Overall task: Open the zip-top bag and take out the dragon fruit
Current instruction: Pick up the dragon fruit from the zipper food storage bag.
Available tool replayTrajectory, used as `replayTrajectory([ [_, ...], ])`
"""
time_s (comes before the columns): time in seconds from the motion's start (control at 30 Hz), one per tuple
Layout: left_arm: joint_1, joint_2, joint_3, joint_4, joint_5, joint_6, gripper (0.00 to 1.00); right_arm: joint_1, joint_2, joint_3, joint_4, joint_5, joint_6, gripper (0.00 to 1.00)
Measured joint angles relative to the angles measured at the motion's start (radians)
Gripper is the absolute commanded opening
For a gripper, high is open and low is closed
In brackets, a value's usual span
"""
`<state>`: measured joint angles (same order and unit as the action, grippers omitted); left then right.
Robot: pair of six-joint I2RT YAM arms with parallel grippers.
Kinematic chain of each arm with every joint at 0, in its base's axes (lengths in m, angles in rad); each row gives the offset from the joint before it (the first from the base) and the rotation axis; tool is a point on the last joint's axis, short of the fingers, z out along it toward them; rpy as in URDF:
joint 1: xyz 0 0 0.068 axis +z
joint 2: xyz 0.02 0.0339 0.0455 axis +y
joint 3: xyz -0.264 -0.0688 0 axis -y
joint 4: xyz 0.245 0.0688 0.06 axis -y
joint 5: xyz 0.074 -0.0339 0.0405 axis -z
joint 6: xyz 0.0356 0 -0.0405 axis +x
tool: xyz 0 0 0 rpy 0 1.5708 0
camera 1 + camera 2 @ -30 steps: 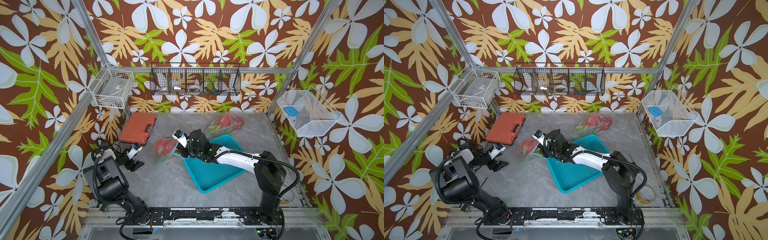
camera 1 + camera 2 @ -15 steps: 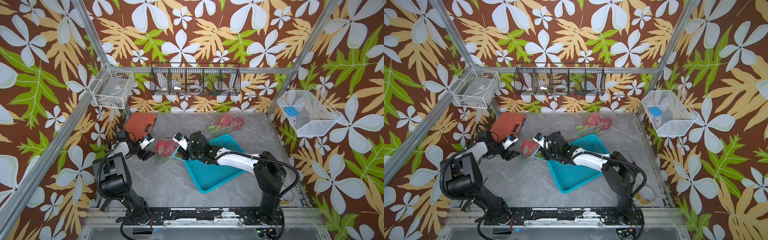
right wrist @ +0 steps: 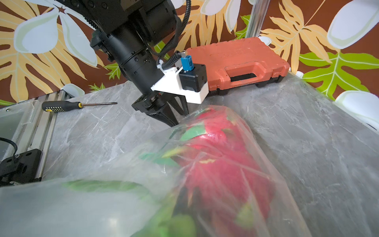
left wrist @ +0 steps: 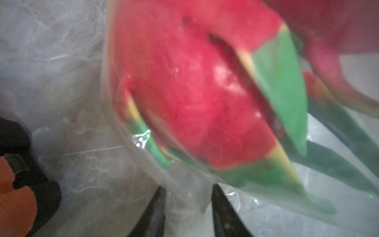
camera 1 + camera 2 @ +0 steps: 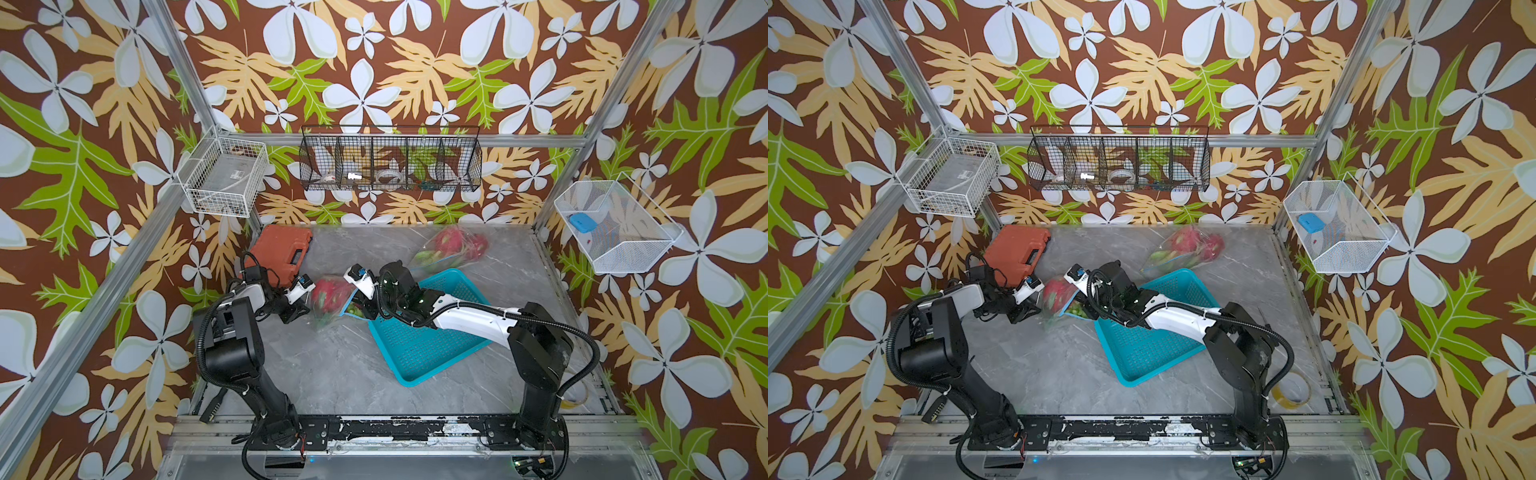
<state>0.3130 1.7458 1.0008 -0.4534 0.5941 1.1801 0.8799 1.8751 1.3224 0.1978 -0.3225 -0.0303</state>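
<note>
**Gripped at both ends — seal already parted**

At left of centre in both top views, near the back-left corner of the counter [image 5: 332, 374]: an orange tool case [image 5: 282, 249], no part of the job. Just right of it, the left pincer [image 5: 306, 306], narrowed onto a fold of the zip-top bag [image 5: 330, 297], with clear film caught between its black fingers [image 4: 158, 205] in the left wrist view. Inside that bag, at frame centre, the dragon fruit [image 4: 194, 92]: magenta skin, green-tipped scales, wholly within the plastic, low over the counter.

At the bag's right end, the right pincer [image 5: 360, 306], closed tight, seemingly on the blue zip edge. Its tips are out of sight in the right wrist view, so the exact hold is hard to confirm. Right again, a teal tray [image 5: 432, 345], nothing seen in it. Upper right of centre, a second bag [image 5: 453, 249] with more pink fruit, well apart from both arms.

Judged from this: early days. Hold taken at both ends, mouth already open, no fruit out. Left to do — reach in, lift out each fruit, then likely the same for the far bag.
</note>
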Motion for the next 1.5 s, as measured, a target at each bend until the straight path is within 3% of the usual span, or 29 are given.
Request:
replayTrajectory([
  [0.2,-0.002,-0.075,-0.066,0.093,-0.019,-0.047,0.00,0.000,-0.008,0.008,-0.019,0.001,0.001,0.00],
  [0.73,-0.003,-0.134,-0.257,0.427,-0.361,-0.085,0.00,-0.018,-0.169,-0.079,-0.054,-0.023,0.008,0.00],
  [0.97,-0.003,-0.204,-0.288,0.461,-0.388,-0.105,0.00,-0.025,-0.196,-0.098,-0.001,-0.165,0.080,0.00],
  [1.13,-0.003,-0.266,-0.300,0.464,-0.381,-0.130,0.00,0.011,-0.127,-0.038,0.081,-0.289,0.163,0.00],
  [1.33,-0.005,-0.305,-0.304,0.460,-0.362,-0.153,0.00,0.069,-0.054,0.039,0.072,-0.347,0.181,0.00],
  [1.5,-0.006,-0.302,-0.310,0.456,-0.369,-0.153,0.00,0.067,-0.133,-0.021,0.064,-0.359,0.192,0.00],
])
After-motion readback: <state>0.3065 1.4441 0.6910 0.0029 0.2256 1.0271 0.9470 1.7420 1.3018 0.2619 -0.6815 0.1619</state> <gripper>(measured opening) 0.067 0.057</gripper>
